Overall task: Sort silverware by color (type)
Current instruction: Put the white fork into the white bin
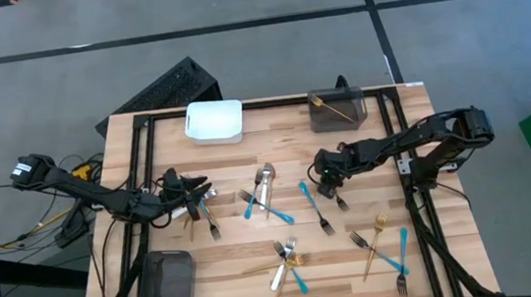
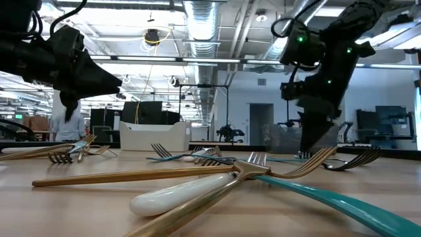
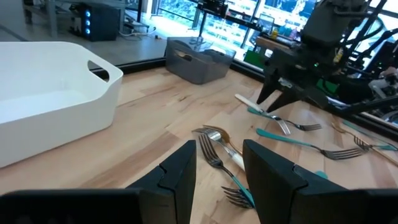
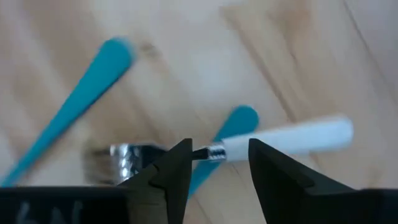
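Silverware lies scattered on the wooden table point(image 1: 428, 280): blue-handled forks and a white-handled fork point(image 1: 265, 180) mid-table, gold and blue pieces point(image 1: 380, 245) near the right corner, and forks point(image 1: 205, 216) by my left gripper. My right gripper point(image 1: 330, 183) points down, open. Its fingers stand either side of the neck point(image 4: 214, 152) of a white-handled fork point(image 4: 292, 137) lying flat on the table. I cannot tell whether they touch it. My left gripper point(image 3: 219, 148) is open and hovers level over the table's left part, holding nothing.
A white bin point(image 1: 214, 120) and a dark grey bin point(image 1: 338, 109) with a gold piece inside stand at the far edge. Another dark grey bin point(image 1: 166, 285) sits at the near left corner. Crossed blue and gold pieces point(image 1: 287, 260) lie near the front edge.
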Controlling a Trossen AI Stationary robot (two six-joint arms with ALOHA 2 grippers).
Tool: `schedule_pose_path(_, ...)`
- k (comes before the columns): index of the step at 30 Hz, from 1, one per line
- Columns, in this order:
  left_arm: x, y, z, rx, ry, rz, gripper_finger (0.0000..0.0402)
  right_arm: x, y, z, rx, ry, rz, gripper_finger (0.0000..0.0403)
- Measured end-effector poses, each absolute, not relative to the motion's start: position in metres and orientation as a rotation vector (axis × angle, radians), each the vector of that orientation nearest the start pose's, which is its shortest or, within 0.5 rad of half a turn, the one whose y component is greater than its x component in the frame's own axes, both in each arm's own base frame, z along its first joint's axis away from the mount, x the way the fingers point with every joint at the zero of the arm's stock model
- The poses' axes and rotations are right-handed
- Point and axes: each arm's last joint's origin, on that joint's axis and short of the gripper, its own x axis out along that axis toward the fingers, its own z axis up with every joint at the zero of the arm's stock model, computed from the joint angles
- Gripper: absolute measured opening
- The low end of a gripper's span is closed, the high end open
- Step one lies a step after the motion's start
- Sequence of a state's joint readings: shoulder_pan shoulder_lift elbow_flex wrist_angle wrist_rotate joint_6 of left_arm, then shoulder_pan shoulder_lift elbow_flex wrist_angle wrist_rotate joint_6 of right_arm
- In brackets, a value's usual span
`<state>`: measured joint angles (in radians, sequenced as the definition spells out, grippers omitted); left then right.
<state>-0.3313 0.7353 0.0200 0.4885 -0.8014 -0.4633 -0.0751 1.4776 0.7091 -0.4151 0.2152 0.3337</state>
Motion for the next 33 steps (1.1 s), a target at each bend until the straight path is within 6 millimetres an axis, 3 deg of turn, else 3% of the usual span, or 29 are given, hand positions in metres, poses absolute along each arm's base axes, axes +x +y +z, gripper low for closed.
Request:
schedule_pose_path(8,0.133,-0.024,0.145,-0.313,0.083,0.510,0.0121,0.249,-0.013,0.153,-0.336,1.234,-0.051,0.0161)
schedule_pose_path(13,0.133,-0.023,0.145,-0.303,0.081,0.522,0.0121,0.250,-0.008,0.153,-0.515,1.229,0.099,0.0152)
schedule_pose_path(26,0.133,-0.023,0.145,-0.299,0.090,0.520,0.0121,0.269,-0.012,0.124,-0.498,1.250,0.201,0.0146)
schedule_pose_path(29,0.133,-0.023,0.145,-0.299,0.090,0.519,0.0121,0.272,-0.010,0.128,-0.462,1.247,0.173,0.0126)
schedule_pose_path(33,0.133,-0.023,0.145,-0.300,0.089,0.521,0.0121,0.275,-0.010,0.143,-0.420,1.224,0.121,0.0068)
